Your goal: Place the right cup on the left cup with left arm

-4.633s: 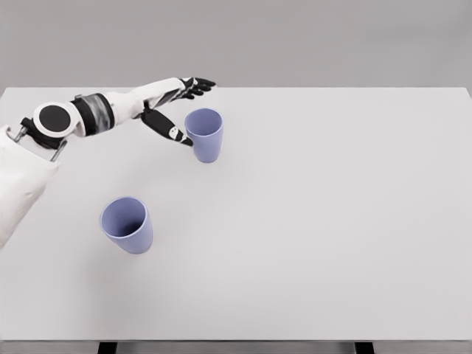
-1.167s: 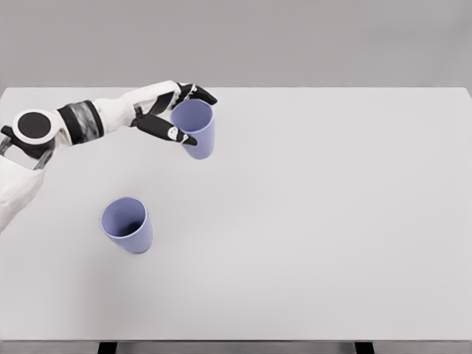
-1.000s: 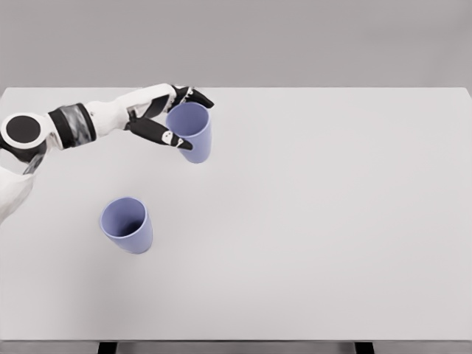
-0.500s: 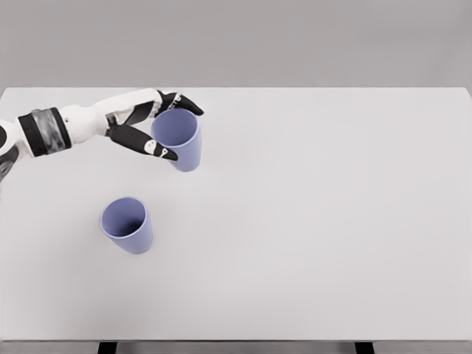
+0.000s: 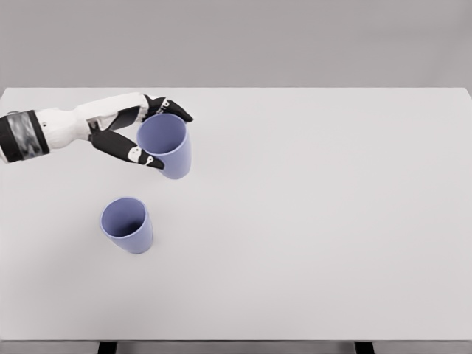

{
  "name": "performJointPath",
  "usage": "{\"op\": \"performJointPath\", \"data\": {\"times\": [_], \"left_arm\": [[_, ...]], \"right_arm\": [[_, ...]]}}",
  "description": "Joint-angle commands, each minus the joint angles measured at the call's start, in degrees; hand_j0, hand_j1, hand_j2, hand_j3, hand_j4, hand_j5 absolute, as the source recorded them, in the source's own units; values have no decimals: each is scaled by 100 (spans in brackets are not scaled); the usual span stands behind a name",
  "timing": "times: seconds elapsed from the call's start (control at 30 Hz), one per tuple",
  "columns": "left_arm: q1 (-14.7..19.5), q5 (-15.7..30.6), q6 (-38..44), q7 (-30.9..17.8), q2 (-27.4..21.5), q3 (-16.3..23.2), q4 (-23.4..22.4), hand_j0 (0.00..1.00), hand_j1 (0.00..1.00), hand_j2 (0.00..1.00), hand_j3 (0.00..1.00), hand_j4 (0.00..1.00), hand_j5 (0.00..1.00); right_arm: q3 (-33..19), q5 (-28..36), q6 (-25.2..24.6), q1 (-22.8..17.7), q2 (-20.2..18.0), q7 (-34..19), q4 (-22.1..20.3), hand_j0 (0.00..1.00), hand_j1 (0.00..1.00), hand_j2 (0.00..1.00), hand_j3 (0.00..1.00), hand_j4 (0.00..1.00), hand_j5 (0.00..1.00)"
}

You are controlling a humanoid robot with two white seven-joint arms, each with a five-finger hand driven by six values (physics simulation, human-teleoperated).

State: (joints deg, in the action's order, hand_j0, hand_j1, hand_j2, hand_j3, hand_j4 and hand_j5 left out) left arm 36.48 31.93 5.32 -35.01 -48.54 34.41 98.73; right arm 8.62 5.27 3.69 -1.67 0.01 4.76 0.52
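The left hand (image 5: 140, 131) is seen at about ten o'clock on the white table (image 5: 332, 221), its arm entering from the left edge. Its dark fingers (image 5: 177, 112) are wrapped over the far rim and its thumb is pressed against the near side of a lavender cup (image 5: 167, 147), so the hand is clamped on that cup. The held cup is tilted slightly, its mouth turned toward the camera. A second lavender cup (image 5: 127, 224) is stood upright on the table at about seven o'clock from the held one, near but apart from it.
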Motion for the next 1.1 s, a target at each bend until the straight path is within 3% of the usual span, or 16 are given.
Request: {"op": "performJointPath", "data": {"times": [0.0,0.33,1.07], "left_arm": [[0,137,-13,1,-190,-5,120,73,73,73,73,73,73],[-211,507,-40,1,-674,-313,436,73,73,73,73,73,73],[-483,814,-962,1,-1096,-277,445,73,73,73,73,73,73]], "right_arm": [[0,1,0,0,-1,-1,1,100,100,100,100,100,100],[0,1,9,0,-1,-1,1,100,100,100,100,100,100],[0,1,0,0,-1,-1,1,100,100,100,100,100,100]]}}
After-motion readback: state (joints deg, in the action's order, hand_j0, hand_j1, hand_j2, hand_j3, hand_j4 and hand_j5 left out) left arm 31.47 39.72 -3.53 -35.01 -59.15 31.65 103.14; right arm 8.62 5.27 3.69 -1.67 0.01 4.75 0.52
